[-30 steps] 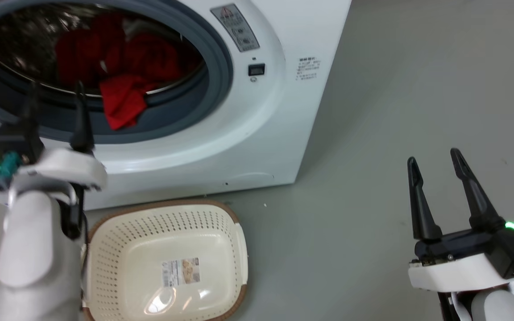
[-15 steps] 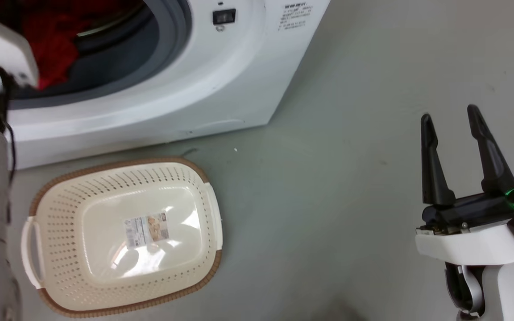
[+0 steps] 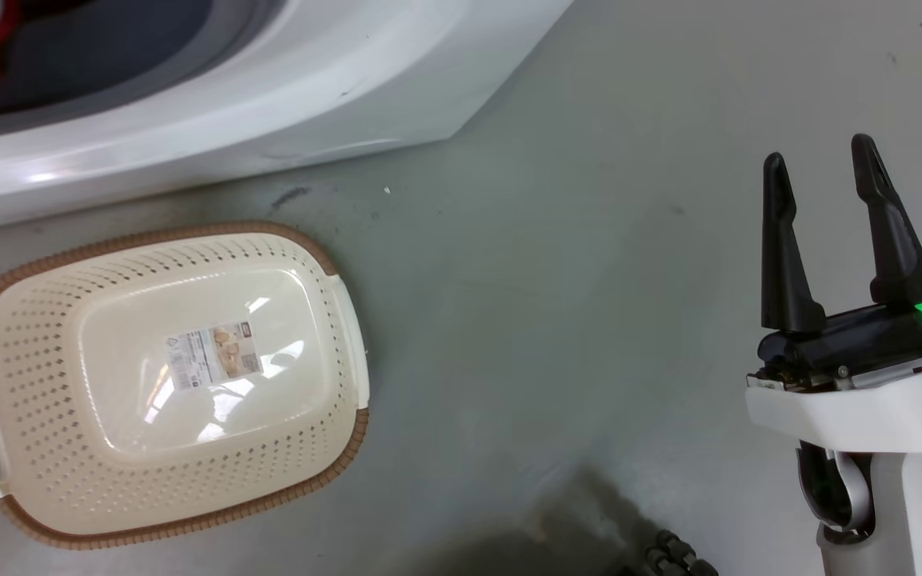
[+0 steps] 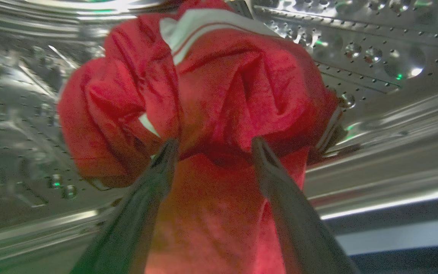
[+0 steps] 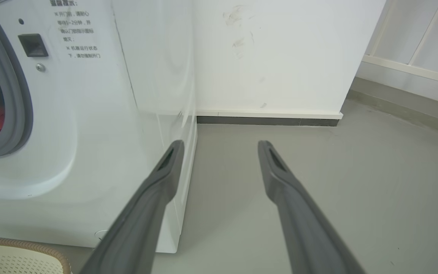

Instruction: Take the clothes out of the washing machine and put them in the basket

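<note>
Inside the drum (image 4: 375, 57) — red clothes (image 4: 219, 95), white-striped, bunched.

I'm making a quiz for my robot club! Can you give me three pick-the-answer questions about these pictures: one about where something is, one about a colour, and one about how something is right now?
1. Where is the basket?
A) on the floor in front of the washing machine
B) on a shelf
C) inside the drum

2. What colour are the clothes?
A) blue
B) yellow
C) red with white trim

3. The fingers of the right gripper are:
A) shut on a sock
B) open, holding nothing
C) shut on a towel

Answers:
1 A: the head view shows it on the grey floor, below the machine's white front.
2 C: the left wrist view shows red fabric with white stripes.
3 B: a wide gap between them shows bare floor.
</note>
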